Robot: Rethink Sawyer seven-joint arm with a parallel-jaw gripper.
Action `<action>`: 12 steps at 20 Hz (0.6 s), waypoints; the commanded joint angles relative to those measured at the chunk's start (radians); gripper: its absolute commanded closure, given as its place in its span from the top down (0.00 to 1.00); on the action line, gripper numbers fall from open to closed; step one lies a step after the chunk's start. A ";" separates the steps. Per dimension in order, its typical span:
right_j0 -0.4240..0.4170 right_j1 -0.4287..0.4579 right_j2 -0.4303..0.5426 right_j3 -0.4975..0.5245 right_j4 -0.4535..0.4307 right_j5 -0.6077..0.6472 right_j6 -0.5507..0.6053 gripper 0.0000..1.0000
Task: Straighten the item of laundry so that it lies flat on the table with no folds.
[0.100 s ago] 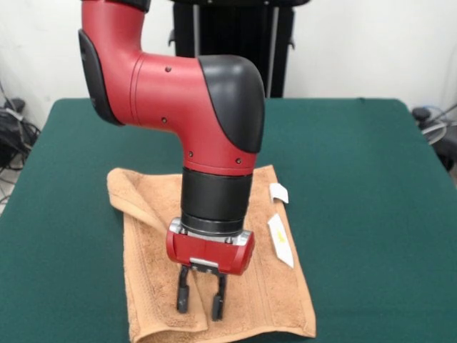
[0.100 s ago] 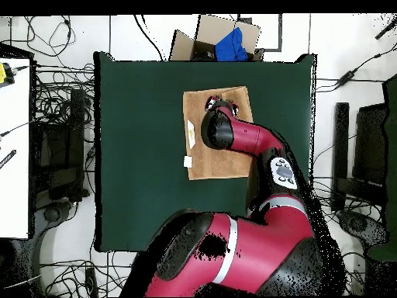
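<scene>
Parted fingers (image 1: 201, 299) over towel (image 1: 278, 286)

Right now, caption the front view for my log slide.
Sawyer's open gripper poised over the near part of the tan towel on the green table; the towel's near-left corner lies folded over, white tags along its right edge.

Front view: towel (image 1: 264, 286) lies on the surface (image 1: 371, 179), toward its near edge and about midway across. My end effector (image 1: 201, 299) hangs over the towel's near-left part, fingertips (image 1: 183, 303) just above or touching the cloth; cannot tell which. The near-left corner is folded back onto the towel. Two tags (image 1: 280, 239) lie at the towel's right edge, one behind the other, right of my end effector.
</scene>
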 commanded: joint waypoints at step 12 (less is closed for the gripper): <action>0.027 0.050 0.062 0.029 0.028 0.000 0.163 0.00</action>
